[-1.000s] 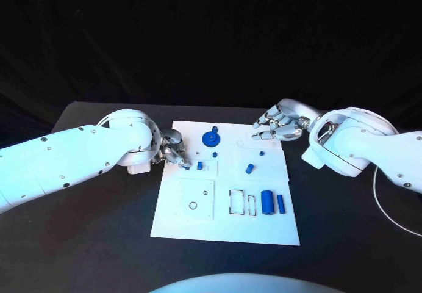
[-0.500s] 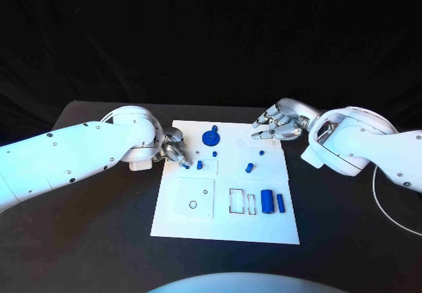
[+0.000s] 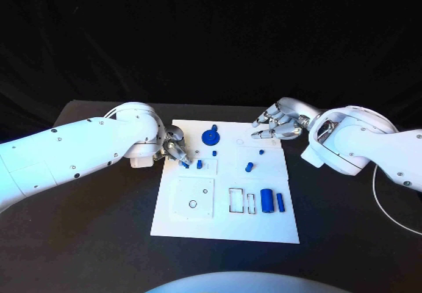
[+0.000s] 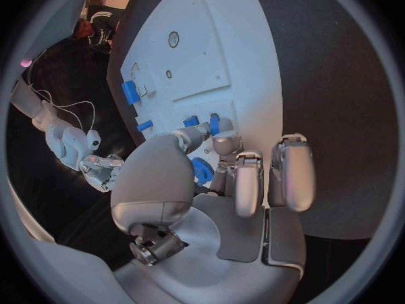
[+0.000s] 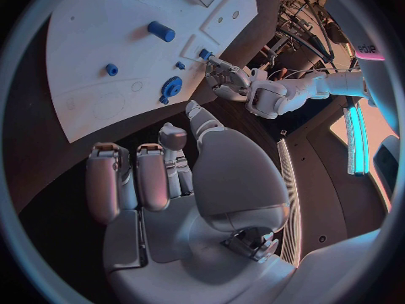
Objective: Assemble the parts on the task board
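We judge the step in hand to be a placing at the board's left edge: our left hand (image 3: 173, 148) has its fingertips down at a small blue peg (image 3: 185, 163) on the white board (image 3: 224, 229). The fingers seem to pinch it. Just beyond those fingertips lies a second short blue peg (image 3: 199, 164). Our right hand (image 3: 275, 127) hovers at the board's far right corner, fingers loosely apart, holding nothing. Nearer our body from both hands lie two smooth blue cylinders (image 3: 267, 201) beside a rectangular slot. The round blue knob (image 3: 211, 137) sits between the hands. Next we open the fingers and leave the peg on the board.
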### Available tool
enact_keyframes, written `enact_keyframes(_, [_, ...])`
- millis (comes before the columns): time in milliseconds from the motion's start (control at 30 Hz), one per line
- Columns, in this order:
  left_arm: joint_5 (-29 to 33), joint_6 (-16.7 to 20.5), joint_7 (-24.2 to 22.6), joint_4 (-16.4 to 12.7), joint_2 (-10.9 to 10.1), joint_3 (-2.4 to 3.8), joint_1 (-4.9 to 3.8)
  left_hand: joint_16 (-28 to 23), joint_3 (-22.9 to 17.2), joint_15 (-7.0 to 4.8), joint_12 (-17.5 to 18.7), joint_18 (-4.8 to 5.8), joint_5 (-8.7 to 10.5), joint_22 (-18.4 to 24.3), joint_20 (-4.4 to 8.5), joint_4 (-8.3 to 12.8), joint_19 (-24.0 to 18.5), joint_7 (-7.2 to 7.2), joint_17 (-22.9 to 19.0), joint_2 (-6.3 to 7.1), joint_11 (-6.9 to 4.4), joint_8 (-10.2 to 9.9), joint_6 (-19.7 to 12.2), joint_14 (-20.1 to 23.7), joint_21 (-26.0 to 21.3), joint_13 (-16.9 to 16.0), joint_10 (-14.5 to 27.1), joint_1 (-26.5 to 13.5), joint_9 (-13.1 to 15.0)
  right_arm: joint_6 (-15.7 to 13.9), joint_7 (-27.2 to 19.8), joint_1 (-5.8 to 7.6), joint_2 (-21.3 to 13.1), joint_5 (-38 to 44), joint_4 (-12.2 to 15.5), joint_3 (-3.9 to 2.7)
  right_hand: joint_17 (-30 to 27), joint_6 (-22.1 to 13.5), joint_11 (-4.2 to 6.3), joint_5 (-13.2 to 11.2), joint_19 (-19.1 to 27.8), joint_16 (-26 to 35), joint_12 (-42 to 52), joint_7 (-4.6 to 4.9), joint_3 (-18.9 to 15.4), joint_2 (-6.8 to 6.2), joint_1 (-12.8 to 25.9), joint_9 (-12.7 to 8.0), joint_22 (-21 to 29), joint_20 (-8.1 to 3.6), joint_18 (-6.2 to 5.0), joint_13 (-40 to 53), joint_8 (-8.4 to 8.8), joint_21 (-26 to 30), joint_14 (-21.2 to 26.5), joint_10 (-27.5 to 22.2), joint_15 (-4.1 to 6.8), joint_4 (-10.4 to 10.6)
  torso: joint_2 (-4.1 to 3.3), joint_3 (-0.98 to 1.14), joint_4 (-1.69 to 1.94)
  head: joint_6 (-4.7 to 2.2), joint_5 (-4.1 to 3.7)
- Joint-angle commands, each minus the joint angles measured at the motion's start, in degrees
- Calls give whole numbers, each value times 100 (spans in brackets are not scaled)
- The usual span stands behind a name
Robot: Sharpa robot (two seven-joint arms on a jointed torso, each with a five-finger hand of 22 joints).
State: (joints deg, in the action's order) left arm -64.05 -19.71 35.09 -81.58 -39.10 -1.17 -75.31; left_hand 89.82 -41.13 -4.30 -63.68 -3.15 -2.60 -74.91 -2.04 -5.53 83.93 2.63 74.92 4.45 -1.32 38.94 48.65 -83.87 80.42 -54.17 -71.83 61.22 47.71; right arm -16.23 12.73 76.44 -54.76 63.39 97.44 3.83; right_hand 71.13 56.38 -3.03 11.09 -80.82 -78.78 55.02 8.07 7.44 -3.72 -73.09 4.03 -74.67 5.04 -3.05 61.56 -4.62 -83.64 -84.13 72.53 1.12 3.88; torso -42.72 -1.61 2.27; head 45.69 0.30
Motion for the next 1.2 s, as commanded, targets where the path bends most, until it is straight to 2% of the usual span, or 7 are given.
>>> enact_keyframes(33, [51, -183, 183, 25, 41, -67, 88, 18, -220, -46, -37, 28, -26, -439, 38, 204, 75, -45, 1508, -2, -34, 33, 76, -613, 31, -29, -41, -106, 8, 55, 1, -3, 1, 28, 10, 0, 3, 42, -2, 35, 45, 17, -14, 6, -36, 55, -2, 4, 5, 4, -36, -1, -32, 24, -224, -27, 10, -9, 0, -1, 2, 10, -5])
enact_keyframes(367, [-106, -16, 212, 41, 90, -67, 88, 18, -177, -86, -173, 51, -70, -532, 74, 192, 133, -102, 1508, 37, -83, 69, 224, -613, 106, -181, -215, -372, -1, 59, 5, -3, -4, 28, 17, 0, 3, 42, -2, 35, 45, 17, -14, 6, -36, 55, -2, 4, 5, 4, -36, -1, -32, 24, -224, -27, 10, -9, 0, -2, 0, 19, -5])
enact_keyframes(767, [-130, -86, 175, 38, 114, -67, 88, 18, -30, -117, -246, 64, -100, -581, 105, 227, 164, -157, 1508, 164, -126, 75, 359, -613, 141, -272, -337, -584, -30, 12, -13, -3, -7, 28, 23, 0, -6, 45, -2, 35, 48, 25, -19, 6, -42, 64, 6, 4, 10, 4, -37, -7, -34, 27, -222, -28, 10, 1, -2, -2, -1, 32, -16])
enact_keyframes(1200, [-166, -90, 206, 79, 137, -66, 87, 18, 149, -131, -292, 78, -102, -637, 120, 157, 193, -184, 1508, 194, -146, 54, 488, -613, 181, -343, -426, -824, -76, -64, -56, -3, -3, 28, 25, 0, -6, 45, -2, 35, 48, 25, -19, 6, -42, 64, 6, 4, 10, 4, -37, -7, -34, 27, -222, -28, 10, 1, 3, 1, -1, 41, -33])
